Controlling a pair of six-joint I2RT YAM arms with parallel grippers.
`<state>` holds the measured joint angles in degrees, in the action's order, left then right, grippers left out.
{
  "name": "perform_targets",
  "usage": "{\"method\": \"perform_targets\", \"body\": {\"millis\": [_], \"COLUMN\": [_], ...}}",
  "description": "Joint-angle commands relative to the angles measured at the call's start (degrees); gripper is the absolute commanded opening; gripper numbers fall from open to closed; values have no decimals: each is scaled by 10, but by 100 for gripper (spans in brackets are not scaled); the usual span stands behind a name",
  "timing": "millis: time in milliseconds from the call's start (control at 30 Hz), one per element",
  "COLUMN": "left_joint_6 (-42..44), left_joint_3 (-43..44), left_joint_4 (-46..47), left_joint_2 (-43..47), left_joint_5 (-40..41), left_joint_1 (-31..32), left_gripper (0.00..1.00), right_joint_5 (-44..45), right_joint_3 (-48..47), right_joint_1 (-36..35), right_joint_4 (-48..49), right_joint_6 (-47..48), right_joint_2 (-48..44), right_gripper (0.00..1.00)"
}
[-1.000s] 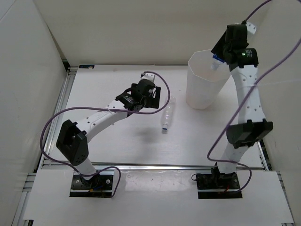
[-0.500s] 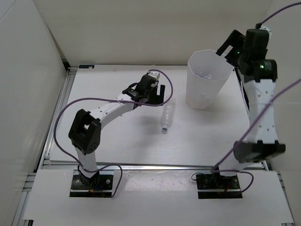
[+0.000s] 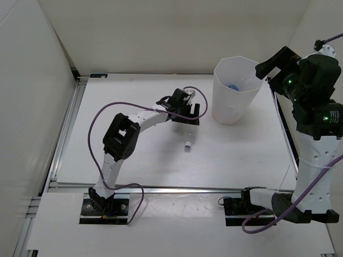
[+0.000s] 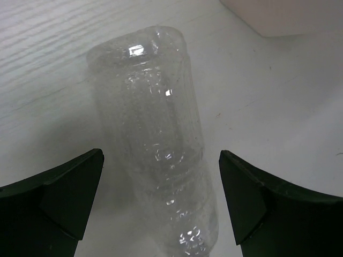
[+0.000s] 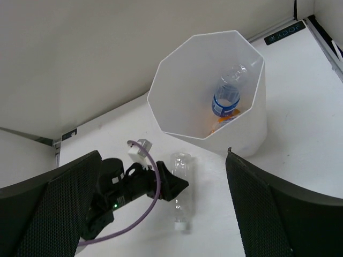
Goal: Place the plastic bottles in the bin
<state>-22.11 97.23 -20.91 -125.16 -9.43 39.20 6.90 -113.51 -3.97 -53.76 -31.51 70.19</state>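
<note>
Clear ribbed bottle is lying near the bin, spread left gripper straddling it. Right gripper, also spread, is viewing a blue-label bottle inside, unseen from the left wrist.

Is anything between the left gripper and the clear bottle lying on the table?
Nothing visible. The left gripper hangs open at a slant over the clear bottle, one finger on each side, not touching it.

top camera is looking down over the table from behind the bases. left wrist camera is hovering close above the clear bottle. right wrist camera is looking down from high, sharing bottle and bin with the top view.
</note>
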Motion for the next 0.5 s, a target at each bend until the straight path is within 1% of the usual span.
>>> {"method": "perform_targets", "body": {"millis": [0,100,133,200,233,267,333,367,400,467], "left_joint_6": [-9,-15,-26,-45,-45,-50,-57,-58,-58,-63], "left_joint_3": [54,81,88,95,95,100,100,100,100,121], "left_joint_4": [10,10,10,3,3,3,3,3,3,3], "left_joint_2": [-23,-67,-76,-90,-90,-90,-80,-71,-71,-56], "left_joint_5": [-72,-121,-121,-126,-134,-134,-117,-109,-98,-82], "left_joint_1": [1,1,1,1,1,1,1,1,-5,-11], "left_gripper": [100,100,100,92,80,70,49,33,30,30], "right_joint_5": [-3,2,2,-3,-3,-3,3,10,10,15], "right_joint_3": [-7,22,22,22,22,22,27,32,32,49], "right_joint_1": [4,4,9,9,9,9,9,9,14,14], "right_joint_4": [-20,-39,-47,-68,-68,-68,-68,-68,-68,-68], "right_joint_6": [3,3,3,3,3,3,8,8,14,14], "right_joint_2": [-23,-30,-30,-30,-30,-30,-30,-30,-36,-36], "right_gripper": [100,100,100,100,100,100,100,100,100,100]}}
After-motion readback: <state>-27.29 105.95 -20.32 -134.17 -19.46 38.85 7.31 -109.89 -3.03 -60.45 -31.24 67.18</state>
